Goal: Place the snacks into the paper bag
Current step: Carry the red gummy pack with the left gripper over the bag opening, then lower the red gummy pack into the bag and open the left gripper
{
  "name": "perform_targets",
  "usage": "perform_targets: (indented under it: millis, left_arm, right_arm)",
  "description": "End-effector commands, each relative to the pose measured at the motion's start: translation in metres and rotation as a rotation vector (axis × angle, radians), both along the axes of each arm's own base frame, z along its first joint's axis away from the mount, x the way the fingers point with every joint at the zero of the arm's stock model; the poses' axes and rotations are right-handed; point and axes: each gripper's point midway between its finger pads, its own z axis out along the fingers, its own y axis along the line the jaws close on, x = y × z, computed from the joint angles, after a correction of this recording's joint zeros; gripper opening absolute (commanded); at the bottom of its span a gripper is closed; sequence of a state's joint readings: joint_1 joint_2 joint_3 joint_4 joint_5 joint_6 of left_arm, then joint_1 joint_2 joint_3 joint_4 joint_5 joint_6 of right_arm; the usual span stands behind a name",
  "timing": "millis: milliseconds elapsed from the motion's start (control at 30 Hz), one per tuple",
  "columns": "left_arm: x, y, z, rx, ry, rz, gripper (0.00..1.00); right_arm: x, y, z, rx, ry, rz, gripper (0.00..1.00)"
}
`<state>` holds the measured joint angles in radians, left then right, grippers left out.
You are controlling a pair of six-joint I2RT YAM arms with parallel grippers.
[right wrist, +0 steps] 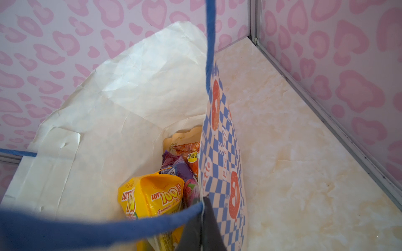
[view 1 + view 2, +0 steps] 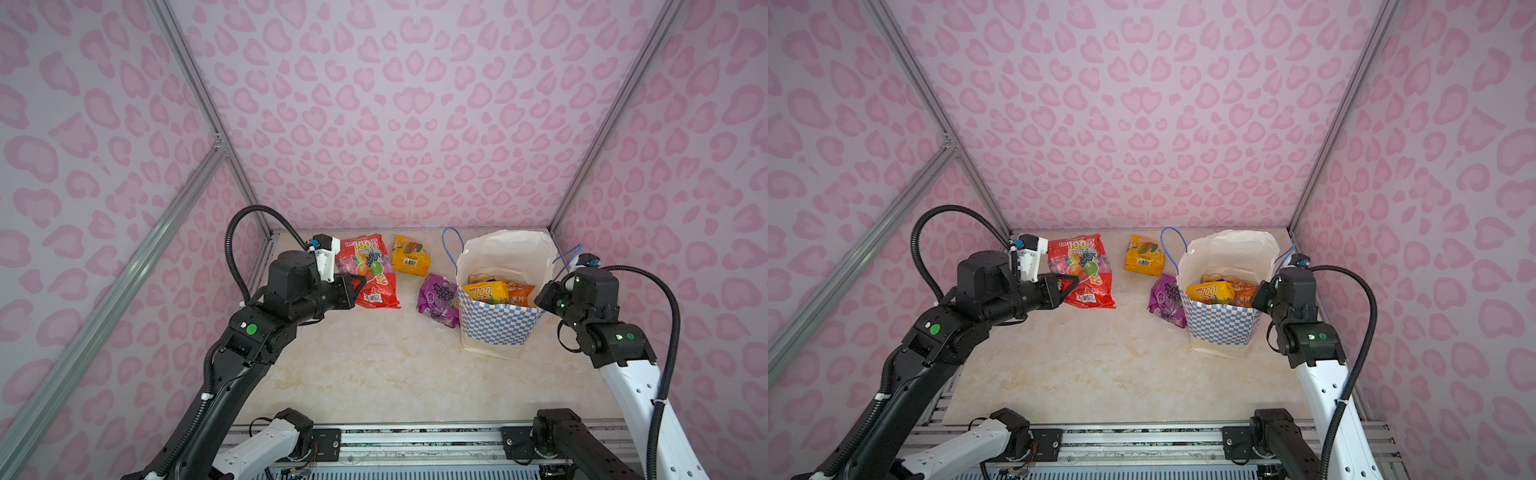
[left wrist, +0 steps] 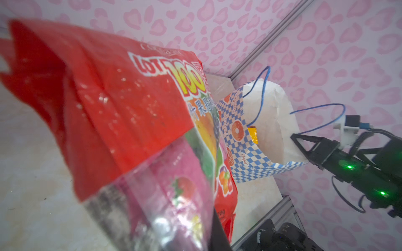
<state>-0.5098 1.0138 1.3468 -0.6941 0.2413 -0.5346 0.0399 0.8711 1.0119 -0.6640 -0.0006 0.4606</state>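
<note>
Left end effector [image 2: 356,286] is pinched nearly shut on the side edge of the red fruit-gummy pouch [image 2: 368,270], well above the desk and a little left of its middle. Thin film needs only a narrow bite. The left wrist view shows the pouch canted up off the desk, so it is probably the next packet for the bag.

Right end effector [image 2: 539,300] is clamped on the rim of the paper bag [image 2: 494,328], which stands upright near the desk's far right corner. That grip seems meant to hold the mouth open and steady the light bag against tipping.

Inside the bag, a yellow gummy pouch [image 2: 486,291] and an orange chips bag [image 2: 521,291] sit high, with a tan kraft pouch [image 2: 478,277] behind them. A purple grape pouch [image 2: 438,301] lies on the desk against the bag's side that faces the middle. Farther back, a yellow mango pouch [image 2: 410,255] lies near the far edge, between the red pouch and the bag. By this count, three packets remain outside.
</note>
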Motion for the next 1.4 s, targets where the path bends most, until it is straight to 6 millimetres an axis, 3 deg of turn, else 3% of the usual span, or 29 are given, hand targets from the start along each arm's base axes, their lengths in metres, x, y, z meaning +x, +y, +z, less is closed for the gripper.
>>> perform_targets:
  millis: [0,300,567,800,933,1133,1367]
  left_arm:
    - [0.003,-0.031,0.062,-0.121,-0.181,-0.086,0.05]
    - [0.001,-0.113,0.107,-0.187,-0.266,-0.257,0.05]
    - [-0.012,-0.198,0.115,-0.149,-0.305,-0.409,0.06]
    - [0.004,-0.272,0.081,-0.041,-0.258,-0.478,0.06]
    - [0.019,-0.308,0.044,0.040,-0.209,-0.495,0.06]
    - [0.042,-0.336,0.000,0.120,-0.194,-0.468,0.06]
    - [0.047,-0.360,-0.048,0.179,-0.159,-0.487,0.07]
  right_arm:
    - [0.002,0.001,0.007,0.015,-0.029,-0.004,0.00]
    - [-0.001,-0.001,0.009,0.011,-0.020,-0.011,0.00]
    - [-0.003,-0.001,0.009,0.007,-0.020,-0.008,0.00]
    - [-0.004,0.001,0.006,0.013,-0.013,-0.001,0.00]
    - [-0.006,0.001,0.006,0.012,-0.014,-0.001,0.00]
    - [-0.006,0.002,0.007,0.012,-0.013,0.008,0.00]
    - [-0.003,0.003,0.005,0.017,-0.010,0.013,0.00]
